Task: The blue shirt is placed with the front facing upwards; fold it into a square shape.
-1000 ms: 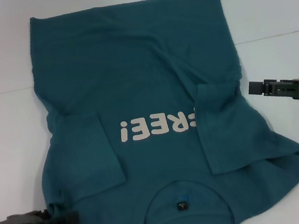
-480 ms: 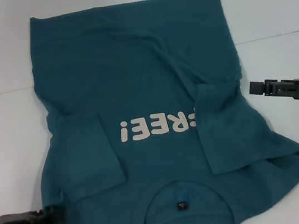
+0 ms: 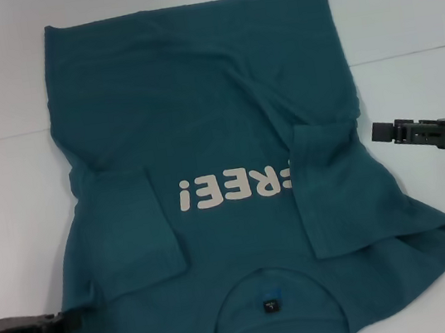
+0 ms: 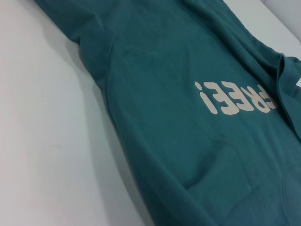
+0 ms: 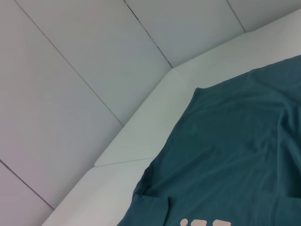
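Note:
The blue shirt (image 3: 207,118) lies flat on the white table (image 3: 11,206), front up. Its collar and small dark neck label (image 3: 269,304) are at the near edge. The cream lettering (image 3: 234,188) reads upside down across the chest. Both short sleeves are folded inward onto the body, one at the left (image 3: 131,230) and one at the right (image 3: 339,191). My left gripper (image 3: 62,323) is low at the near left, right at the shirt's shoulder edge. My right gripper (image 3: 378,131) hovers just off the shirt's right side. The shirt also fills the left wrist view (image 4: 188,141) and shows in the right wrist view (image 5: 235,155).
The white table has a seam line running across it (image 3: 407,53) behind the right gripper. Bare table surface lies to the left and right of the shirt. The right wrist view shows the table's far edge and grey wall panels (image 5: 70,61) beyond it.
My left gripper has drawn back to the left, off the shirt's near-left shoulder to its edge. The right gripper and the shirt have barely moved.

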`<control>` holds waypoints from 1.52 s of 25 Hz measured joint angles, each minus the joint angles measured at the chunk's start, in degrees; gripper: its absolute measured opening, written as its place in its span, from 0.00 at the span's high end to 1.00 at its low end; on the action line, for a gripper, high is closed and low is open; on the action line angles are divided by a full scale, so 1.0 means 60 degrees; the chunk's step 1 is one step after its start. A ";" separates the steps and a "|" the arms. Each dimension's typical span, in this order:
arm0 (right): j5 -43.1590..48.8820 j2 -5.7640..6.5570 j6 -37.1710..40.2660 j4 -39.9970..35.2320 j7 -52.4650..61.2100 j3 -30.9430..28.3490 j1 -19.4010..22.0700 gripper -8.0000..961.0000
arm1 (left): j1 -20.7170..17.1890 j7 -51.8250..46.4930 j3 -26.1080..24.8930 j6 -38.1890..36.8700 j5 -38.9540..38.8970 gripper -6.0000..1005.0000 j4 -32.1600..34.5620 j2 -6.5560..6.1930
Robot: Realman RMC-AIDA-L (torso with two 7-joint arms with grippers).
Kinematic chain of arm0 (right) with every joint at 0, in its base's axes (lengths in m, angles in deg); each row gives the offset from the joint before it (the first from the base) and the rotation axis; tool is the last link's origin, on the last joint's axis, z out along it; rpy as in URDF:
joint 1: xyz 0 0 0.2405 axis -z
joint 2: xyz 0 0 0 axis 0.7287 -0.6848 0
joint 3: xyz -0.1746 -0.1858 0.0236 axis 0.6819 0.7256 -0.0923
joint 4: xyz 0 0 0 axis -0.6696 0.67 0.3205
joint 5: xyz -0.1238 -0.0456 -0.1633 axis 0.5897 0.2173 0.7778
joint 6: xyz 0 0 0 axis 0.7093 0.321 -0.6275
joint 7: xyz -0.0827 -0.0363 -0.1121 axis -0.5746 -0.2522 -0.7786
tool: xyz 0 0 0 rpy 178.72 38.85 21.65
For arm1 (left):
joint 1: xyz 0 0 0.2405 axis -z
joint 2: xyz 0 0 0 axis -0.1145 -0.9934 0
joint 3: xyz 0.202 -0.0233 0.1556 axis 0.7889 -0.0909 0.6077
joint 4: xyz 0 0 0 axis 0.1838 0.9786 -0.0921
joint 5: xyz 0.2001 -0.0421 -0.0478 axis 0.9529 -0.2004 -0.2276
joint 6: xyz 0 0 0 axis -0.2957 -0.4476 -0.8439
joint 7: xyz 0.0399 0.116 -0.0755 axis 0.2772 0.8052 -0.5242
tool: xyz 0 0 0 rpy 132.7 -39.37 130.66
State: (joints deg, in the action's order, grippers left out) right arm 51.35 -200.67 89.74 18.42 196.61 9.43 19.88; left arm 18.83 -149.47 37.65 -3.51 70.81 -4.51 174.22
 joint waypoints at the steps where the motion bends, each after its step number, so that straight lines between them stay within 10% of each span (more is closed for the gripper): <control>1: 0.0000 0.0000 -0.0001 0.0000 0.0000 0.0000 0.0000 0.02 | 0.0000 -0.0006 0.0001 0.0001 0.0011 0.88 0.0000 0.0000; 26: 0.1660 0.0431 -0.0318 -0.0058 0.1410 0.0019 0.0279 0.02 | -0.0286 -0.0718 -0.0127 -0.0846 0.0029 0.99 0.0912 -0.0017; 38: 0.1969 -0.0164 -0.2282 0.0006 0.1345 0.0312 0.0030 0.02 | -0.0303 -0.0727 -0.0127 -0.0820 0.0006 0.99 0.0902 -0.0004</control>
State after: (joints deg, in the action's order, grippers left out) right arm 63.17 -201.65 76.04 18.46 204.68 11.31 20.06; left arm 17.01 -153.83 36.89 -8.43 70.85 0.90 174.19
